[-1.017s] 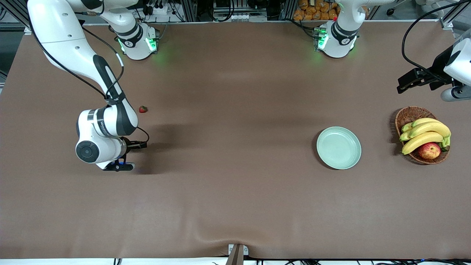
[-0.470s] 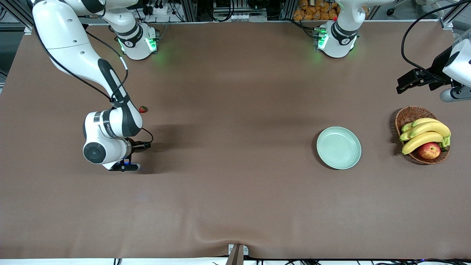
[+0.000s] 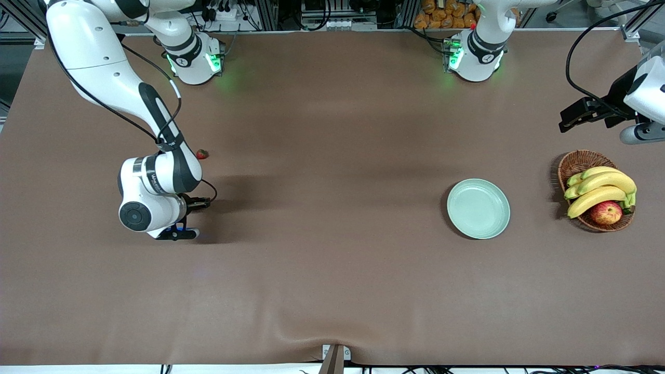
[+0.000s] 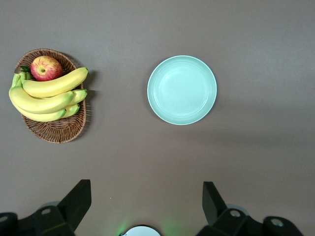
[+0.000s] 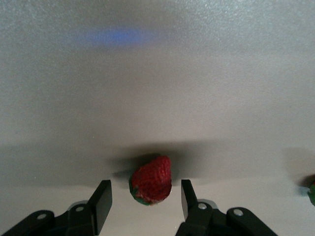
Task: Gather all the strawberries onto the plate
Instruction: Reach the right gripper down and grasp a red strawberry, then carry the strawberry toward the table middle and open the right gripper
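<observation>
My right gripper (image 3: 177, 232) hangs low over the table near the right arm's end, open. In the right wrist view its fingers (image 5: 145, 187) stand on either side of a red strawberry (image 5: 150, 179) lying on the table, with gaps on both sides. That berry is hidden under the hand in the front view. Another strawberry (image 3: 202, 154) lies farther from the front camera, beside the right forearm. A red berry edge (image 5: 311, 189) shows at the rim of the right wrist view. The mint-green plate (image 3: 478, 208) (image 4: 182, 89) is empty. My left gripper (image 3: 571, 117) (image 4: 146, 184) waits open, high over the left arm's end.
A wicker basket (image 3: 579, 162) with bananas (image 3: 600, 189) and an apple (image 3: 606, 212) stands beside the plate at the left arm's end of the table; it also shows in the left wrist view (image 4: 59, 130). Brown cloth covers the table.
My right hand has shifted slightly toward the table's middle and settled low around the strawberry. The left arm has barely moved.
</observation>
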Controlling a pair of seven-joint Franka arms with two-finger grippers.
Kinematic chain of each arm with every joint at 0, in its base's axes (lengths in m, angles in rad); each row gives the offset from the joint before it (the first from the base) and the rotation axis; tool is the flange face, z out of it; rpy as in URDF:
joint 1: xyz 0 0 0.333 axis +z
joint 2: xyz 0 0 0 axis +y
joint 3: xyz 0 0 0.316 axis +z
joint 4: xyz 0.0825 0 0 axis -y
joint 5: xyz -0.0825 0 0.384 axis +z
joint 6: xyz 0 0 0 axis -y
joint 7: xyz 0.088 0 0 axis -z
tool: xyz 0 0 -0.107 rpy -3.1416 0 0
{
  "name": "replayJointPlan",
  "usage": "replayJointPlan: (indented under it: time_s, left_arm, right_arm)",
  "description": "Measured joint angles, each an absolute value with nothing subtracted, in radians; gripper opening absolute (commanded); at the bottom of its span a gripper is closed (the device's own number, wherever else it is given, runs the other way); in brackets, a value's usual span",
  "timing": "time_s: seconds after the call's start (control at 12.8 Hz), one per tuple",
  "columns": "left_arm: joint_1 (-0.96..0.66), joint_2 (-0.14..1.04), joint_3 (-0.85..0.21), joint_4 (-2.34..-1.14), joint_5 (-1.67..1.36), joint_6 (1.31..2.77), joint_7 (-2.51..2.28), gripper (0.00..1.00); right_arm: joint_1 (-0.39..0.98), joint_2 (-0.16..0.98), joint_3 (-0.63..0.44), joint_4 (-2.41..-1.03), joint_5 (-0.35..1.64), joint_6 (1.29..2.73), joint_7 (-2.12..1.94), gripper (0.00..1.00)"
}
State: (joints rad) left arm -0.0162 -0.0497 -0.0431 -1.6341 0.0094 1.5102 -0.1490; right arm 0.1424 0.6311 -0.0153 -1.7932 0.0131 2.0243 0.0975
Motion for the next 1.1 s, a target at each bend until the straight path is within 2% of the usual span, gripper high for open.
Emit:
replayJointPlan:
  time_s: [0.16,0.23,0.47,0.63,0.86,1.1]
  left_arm:
    - [-0.016,-0.050,-0.043,-1.635,0.009,1.510,-0.149,1.00]
    - [-0.016,-0.050,-0.043,-1.635,0.009,1.510,-0.149,1.00]
    - [-0.016,-0.050,-0.043,-1.635,0.009,1.510,-0.149,1.00]
    - [-0.016,-0.050,-0.043,-1.635,0.009,1.510,-0.149,1.00]
    - [-0.016,-0.050,-0.044,-1.636,0.009,1.510,-0.149,1.00]
    - [-0.016,-0.050,-0.043,-1.637,0.009,1.511,-0.149,1.00]
  right_arm:
    - [0.142,0.631,-0.015,-1.793,0.013,2.024,0.097,0.09]
    - [0.142,0.631,-0.015,-1.793,0.013,2.024,0.097,0.00]
    - [0.142,0.631,-0.015,-1.780,0.013,2.036,0.098,0.00]
    - [0.144,0.628,-0.008,-1.725,0.030,2.047,0.098,0.00]
    - [0.190,0.608,0.027,-1.619,0.224,2.042,0.120,0.00]
    - [0.340,0.604,0.036,-1.600,0.390,2.040,0.160,0.00]
